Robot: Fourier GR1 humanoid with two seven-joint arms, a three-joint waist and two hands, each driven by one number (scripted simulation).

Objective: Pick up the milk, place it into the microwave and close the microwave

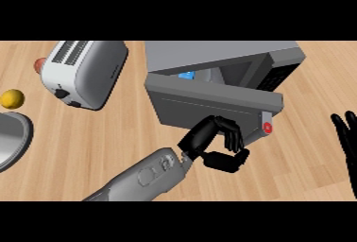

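Note:
The grey microwave [230, 54] stands at the top middle of the counter. Its door [209, 101] is swung most of the way in, leaving a narrow gap. Through that gap a blue and white bit of the milk [187, 74] shows inside; the rest is hidden. My left hand [216, 142] is at the door's lower front edge, fingers curled, holding nothing, and seems to touch the door. A red spot [267, 126] marks the door's right end. My right hand [345, 142] rests open at the right edge, fingers up.
A white toaster [83, 71] lies at the upper left with a red object [40, 64] behind it. A yellow fruit [12, 98] and a grey round dish [14, 137] sit at the left edge. Bare wooden counter lies before the microwave.

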